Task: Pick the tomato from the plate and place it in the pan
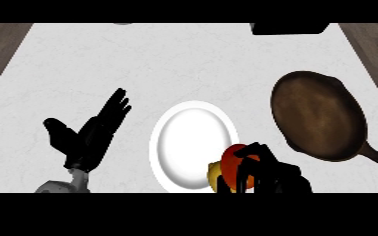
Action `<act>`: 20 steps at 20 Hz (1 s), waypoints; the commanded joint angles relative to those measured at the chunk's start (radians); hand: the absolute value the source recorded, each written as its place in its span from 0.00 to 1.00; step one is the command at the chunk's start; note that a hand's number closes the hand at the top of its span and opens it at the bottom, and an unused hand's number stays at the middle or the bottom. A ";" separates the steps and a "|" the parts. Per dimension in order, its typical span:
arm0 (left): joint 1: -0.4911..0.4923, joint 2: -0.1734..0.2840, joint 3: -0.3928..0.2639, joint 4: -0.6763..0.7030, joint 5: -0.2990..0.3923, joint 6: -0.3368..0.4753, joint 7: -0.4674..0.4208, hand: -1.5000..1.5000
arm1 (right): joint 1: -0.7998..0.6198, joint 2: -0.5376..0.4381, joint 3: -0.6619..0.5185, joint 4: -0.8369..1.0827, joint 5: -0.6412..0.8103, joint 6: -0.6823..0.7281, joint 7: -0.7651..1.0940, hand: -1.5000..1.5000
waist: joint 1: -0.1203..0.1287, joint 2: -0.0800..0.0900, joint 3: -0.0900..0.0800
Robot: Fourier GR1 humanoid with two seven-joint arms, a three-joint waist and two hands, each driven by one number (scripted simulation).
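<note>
The right robot hand (267, 172) curls its fingers around the tomato (236, 166) at the plate (193, 147) edge, ready to carry it to the pan (319, 116). The left robot hand (92, 132) is held open above the surface (148, 60), out of the way.

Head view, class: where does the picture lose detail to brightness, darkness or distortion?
Head view: the white plate looks taller than wide and nearly featureless; both black hands, left hand and right hand, show as silhouettes; the right one partly hides the tomato; the pan reads dark brown.
</note>
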 commanded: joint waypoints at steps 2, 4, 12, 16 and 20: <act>0.044 -0.041 -0.057 -0.054 -0.050 0.024 -0.002 0.50 | 0.087 -0.080 -0.167 0.121 -0.071 -0.223 -0.101 1.00 | 0.027 0.005 -0.001; -0.028 0.001 0.013 -0.030 0.000 -0.016 0.045 0.50 | 0.168 -0.180 -0.221 0.128 -0.112 -0.293 -0.180 1.00 | 0.021 0.005 -0.001; -0.061 -0.044 0.023 0.088 -0.031 -0.050 -0.019 0.50 | -0.018 -0.185 -0.490 0.448 -0.281 -0.418 -0.370 1.00 | 0.027 0.008 -0.002; -0.048 -0.042 0.015 0.039 -0.035 -0.050 0.013 0.50 | -0.046 -0.215 -0.606 0.626 -0.365 -0.566 -0.492 1.00 | 0.032 0.008 -0.001; 0.006 -0.044 0.008 0.011 -0.055 -0.051 -0.007 0.50 | -0.151 -0.236 -0.695 0.827 -0.556 -0.649 -0.663 1.00 | 0.039 0.008 -0.001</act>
